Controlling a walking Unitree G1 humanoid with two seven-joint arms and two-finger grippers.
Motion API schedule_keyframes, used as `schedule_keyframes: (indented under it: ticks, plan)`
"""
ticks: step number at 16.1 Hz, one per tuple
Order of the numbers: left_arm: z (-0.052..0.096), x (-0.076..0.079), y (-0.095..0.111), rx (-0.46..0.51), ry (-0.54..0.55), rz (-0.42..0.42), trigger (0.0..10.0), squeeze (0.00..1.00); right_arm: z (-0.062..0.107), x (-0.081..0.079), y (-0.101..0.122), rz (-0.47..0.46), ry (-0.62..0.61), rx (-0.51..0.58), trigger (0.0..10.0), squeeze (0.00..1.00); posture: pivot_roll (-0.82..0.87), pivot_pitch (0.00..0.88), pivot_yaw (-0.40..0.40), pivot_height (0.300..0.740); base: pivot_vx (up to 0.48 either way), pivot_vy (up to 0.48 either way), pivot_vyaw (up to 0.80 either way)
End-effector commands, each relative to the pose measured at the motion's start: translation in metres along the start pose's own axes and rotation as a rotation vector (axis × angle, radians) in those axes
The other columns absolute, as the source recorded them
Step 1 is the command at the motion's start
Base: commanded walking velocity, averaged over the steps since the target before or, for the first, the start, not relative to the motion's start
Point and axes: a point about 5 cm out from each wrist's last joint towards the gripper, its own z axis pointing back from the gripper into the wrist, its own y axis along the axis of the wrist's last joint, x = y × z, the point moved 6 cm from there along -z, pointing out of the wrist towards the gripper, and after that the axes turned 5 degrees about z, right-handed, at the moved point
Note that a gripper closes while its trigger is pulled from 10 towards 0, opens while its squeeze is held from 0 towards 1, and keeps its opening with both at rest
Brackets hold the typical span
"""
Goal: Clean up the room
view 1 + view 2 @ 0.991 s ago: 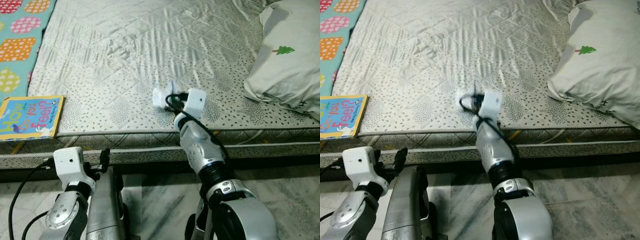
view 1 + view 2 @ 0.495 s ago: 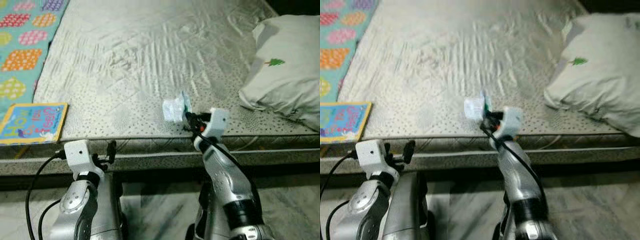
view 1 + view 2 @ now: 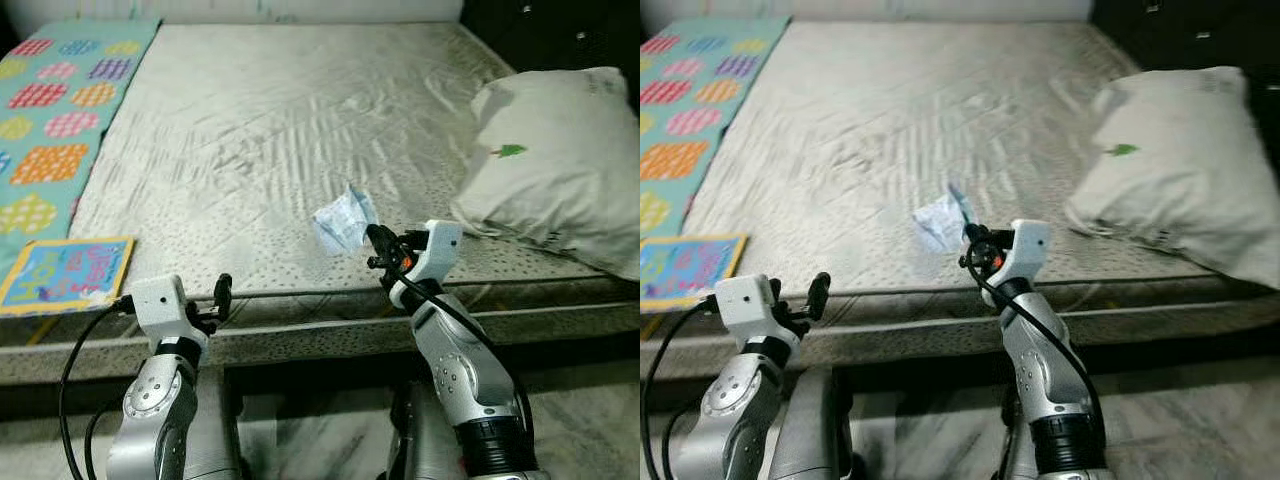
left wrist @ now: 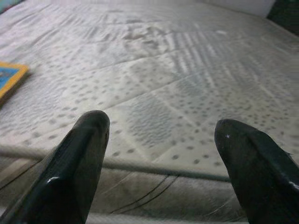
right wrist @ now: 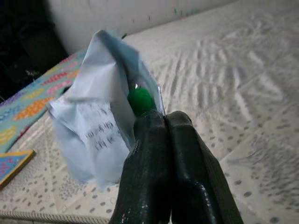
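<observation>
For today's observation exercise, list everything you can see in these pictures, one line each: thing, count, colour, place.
Mattress: one, grey-white, patterned, before the robot.
Pillow: one, white with a small green tree, mattress's right side.
Blanket: one, teal with coloured patches, mattress's left side.
Picture book: one, yellow-edged, blue cover, mattress's front left corner.
Crumpled wrapper: one, pale blue-white, held above the mattress.
Right gripper: shut on the wrapper.
Left gripper: open, by the mattress's front edge.

A wide bed (image 3: 270, 130) with a pale speckled cover spans the middle of the frame, and a white pillow (image 3: 560, 170) with a small green tree print lies at the right. A patterned blanket (image 3: 55, 120) of coloured patches covers the upper left, above grey marble floor (image 3: 330, 440) along the bottom edge.
</observation>
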Motion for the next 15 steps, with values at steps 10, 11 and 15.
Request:
schedule_keyframes:
  ticks: [10,11,15]
  plan:
    - [-0.008,0.001,0.000,0.024,-0.008,-0.007,10.0,0.00,0.001,-0.016,0.017,0.009,0.095,0.053,10.0,0.00,-0.07,0.000,-0.017,0.587,0.000,0.000,-0.20]
    - [-0.008,0.001,0.000,0.024,-0.008,-0.007,10.0,0.00,0.001,-0.016,0.017,0.006,0.096,0.053,10.0,0.00,-0.07,0.000,-0.017,0.587,0.000,0.000,0.00]
    - [-0.009,0.001,0.000,0.026,-0.006,-0.006,10.0,0.00,-0.001,-0.016,0.022,0.016,0.104,0.068,10.0,0.00,-0.07,0.000,-0.020,0.636,0.000,0.000,0.00]
